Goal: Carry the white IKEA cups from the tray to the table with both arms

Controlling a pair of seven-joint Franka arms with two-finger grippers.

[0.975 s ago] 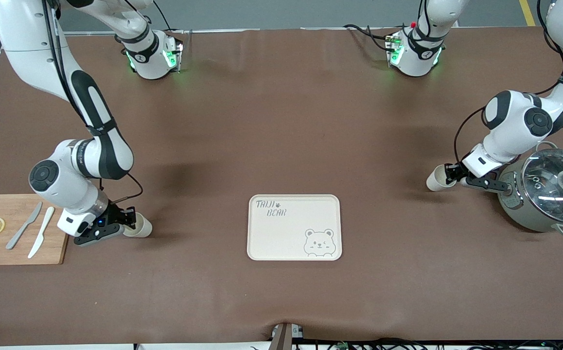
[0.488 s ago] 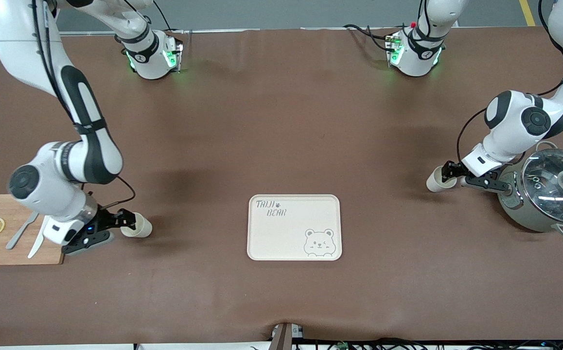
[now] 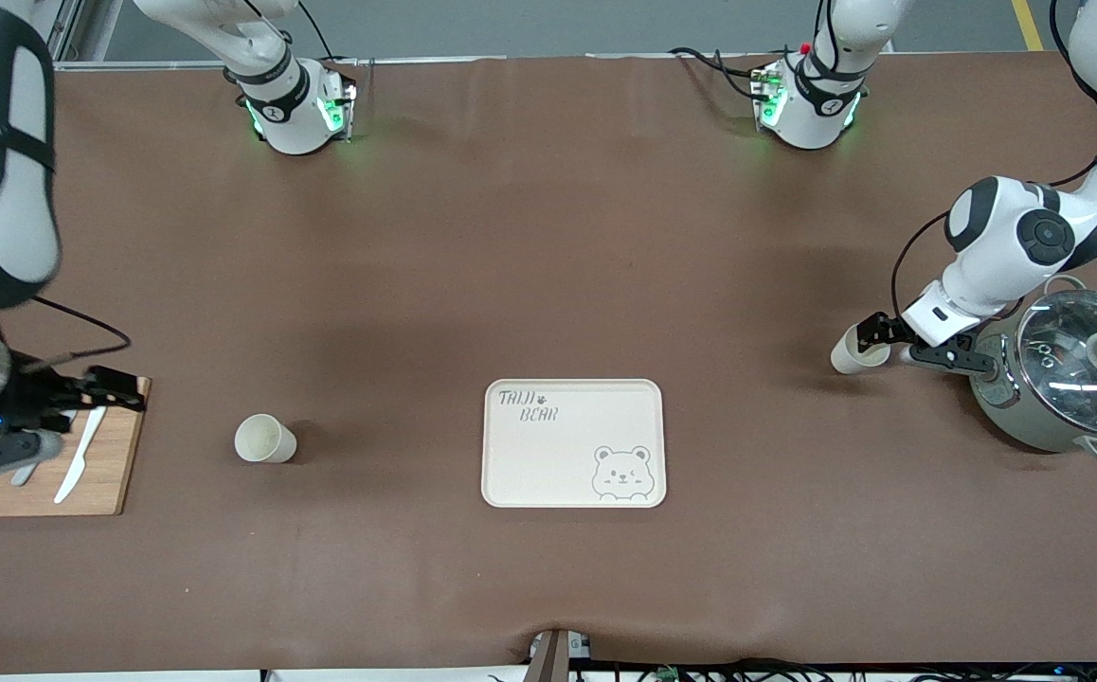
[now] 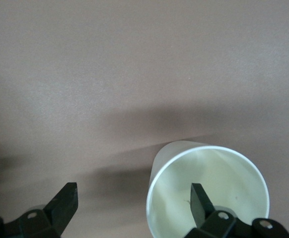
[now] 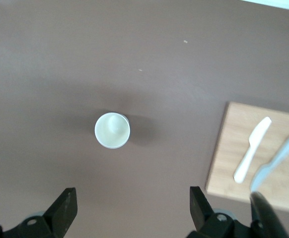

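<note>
Cups first, from the front: one cup (image 3: 265,439) stands alone on the surface (image 3: 548,284), well apart from the right pincer (image 3: 42,417) spread wide over the cutting board (image 3: 103,474). The other cup (image 3: 854,349) sits at the left pincer (image 3: 885,341); the tray (image 3: 574,443) is bare. In the left wrist view, that wide pincer (image 4: 134,208) has one finger (image 4: 200,201) inside the cup (image 4: 209,193), so a sideways retreat could tip it. In the right wrist view, the cup (image 5: 112,130) stands ahead of spread fingers (image 5: 65,208); little risk there.
</note>
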